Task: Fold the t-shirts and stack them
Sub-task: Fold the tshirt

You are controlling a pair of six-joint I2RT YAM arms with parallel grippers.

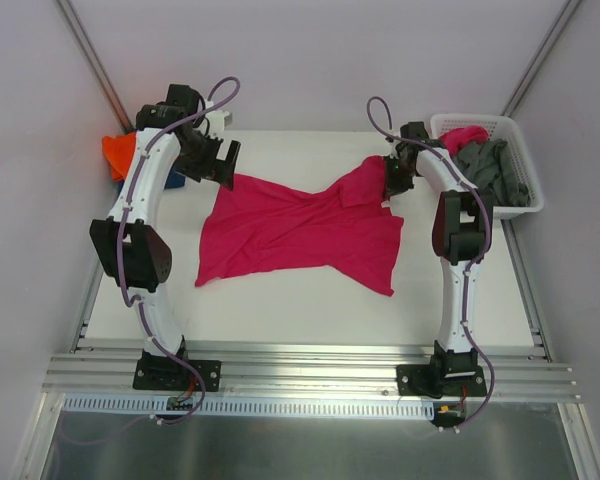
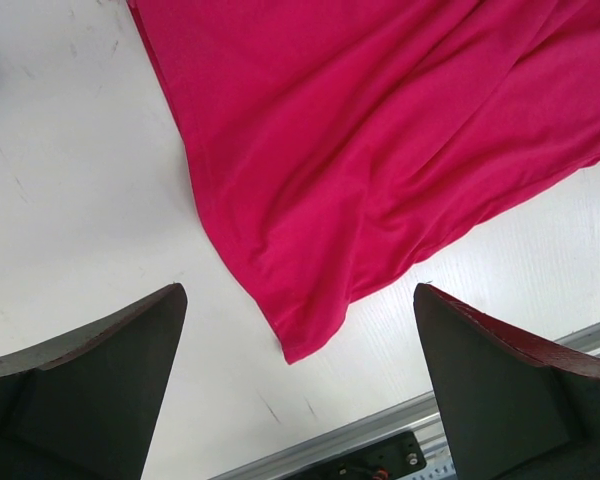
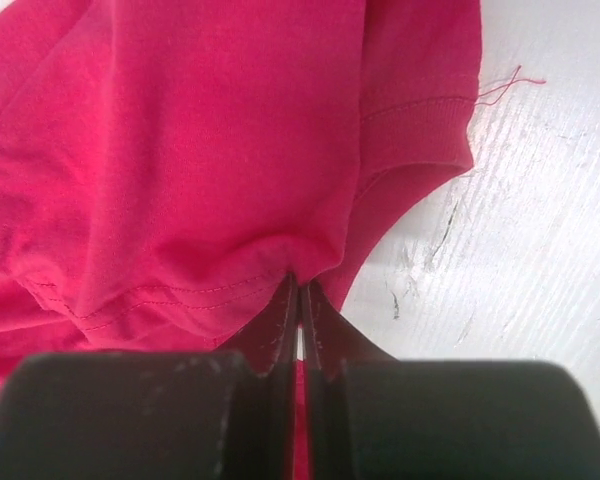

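One shirt under way: magenta t-shirt (image 1: 300, 228) lies rumpled between the arms, unfolded.
Right gripper (image 3: 299, 285): pinched tight on its stitched edge.
Left gripper (image 1: 217, 160): spread wide, holding nothing, above its far-left corner.
Done: orange t-shirt (image 1: 117, 155) far left, possibly stacked; partly hidden.
Remaining: grey t-shirts (image 1: 495, 170) in basket (image 1: 485, 122).

Top external view: set high above and behind the arm bases (image 1: 177, 372) at the bottom of the frame, looking steeply down on the whole tabletop (image 1: 280, 310). Left wrist view: close, looking down between its own fingers (image 2: 90, 390) in the lower corners. Right wrist view: nearer still, with its fingers at bottom centre. All three views share the magenta-pink t-shirt (image 1: 300, 225).
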